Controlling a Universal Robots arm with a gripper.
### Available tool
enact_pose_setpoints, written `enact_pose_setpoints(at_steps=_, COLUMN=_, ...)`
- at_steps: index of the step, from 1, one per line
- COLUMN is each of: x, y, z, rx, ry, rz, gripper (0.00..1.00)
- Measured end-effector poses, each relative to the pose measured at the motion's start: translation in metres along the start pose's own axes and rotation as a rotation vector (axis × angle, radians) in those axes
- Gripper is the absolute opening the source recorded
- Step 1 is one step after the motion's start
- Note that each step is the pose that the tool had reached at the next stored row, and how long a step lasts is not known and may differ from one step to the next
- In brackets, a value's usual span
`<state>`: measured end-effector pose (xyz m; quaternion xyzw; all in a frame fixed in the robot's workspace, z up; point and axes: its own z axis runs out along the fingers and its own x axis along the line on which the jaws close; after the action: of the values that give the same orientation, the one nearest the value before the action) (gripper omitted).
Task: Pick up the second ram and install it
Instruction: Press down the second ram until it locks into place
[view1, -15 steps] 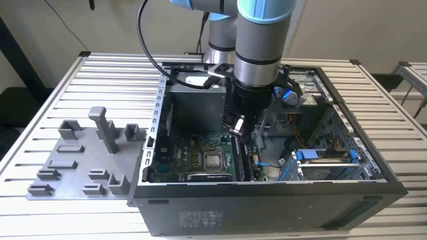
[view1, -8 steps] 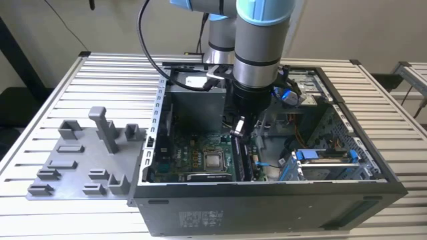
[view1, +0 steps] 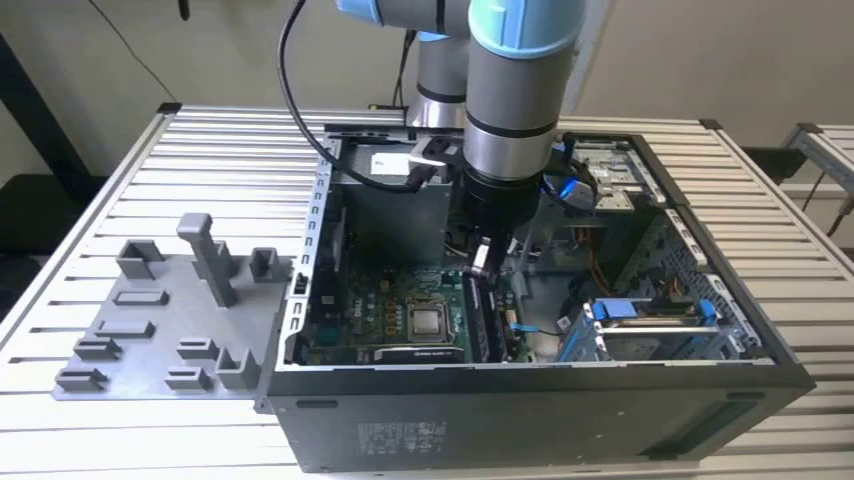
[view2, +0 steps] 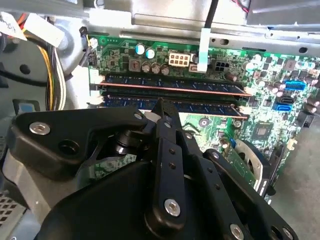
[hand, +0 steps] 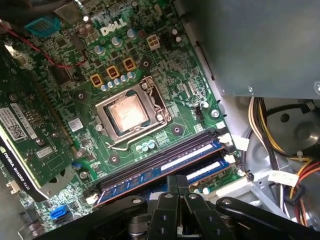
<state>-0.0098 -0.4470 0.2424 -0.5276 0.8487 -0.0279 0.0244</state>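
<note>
The gripper (view2: 161, 107), its fingers closed together with nothing between them, bears tip-down on the second ram (view2: 170, 102), which lies lengthwise in its slot on the motherboard (hand: 165, 75), parallel to and just beside the other memory stick (view2: 170, 84).

a maker's name in white letters sits on the green board (hand: 175, 75) – the card (hand: 35, 150) beside it has a white sticker (hand: 15, 125) with print too tiny to read

Two ram sticks (view2: 170, 82) (view2: 200, 106) in motherboard (hand: 165, 65) slots; one grey tray (view1: 147, 330); one arm (view1: 514, 90).
</note>
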Motion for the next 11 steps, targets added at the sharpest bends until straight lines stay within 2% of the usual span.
enact_pose_setpoints(at_steps=3, x=0.0005, y=0.0011, z=0.0010, rx=-0.0028, ry=-0.0003, rz=-0.021, gripper=0.11)
enact_pose_setpoints(at_steps=7, x=0.0006, y=0.0013, z=0.0021, rx=-0.0057, ry=-0.0031, rz=-0.077, gripper=0.11)
enact_pose_setpoints(at_steps=9, x=0.0005, y=0.0013, z=0.0024, rx=-0.0118, ry=-0.0024, rz=-0.100, gripper=0.11)
enact_pose_setpoints(at_steps=11, x=0.0007, y=0.0016, z=0.0026, rx=-0.0133, ry=-0.0031, rz=-0.119, gripper=0.11)
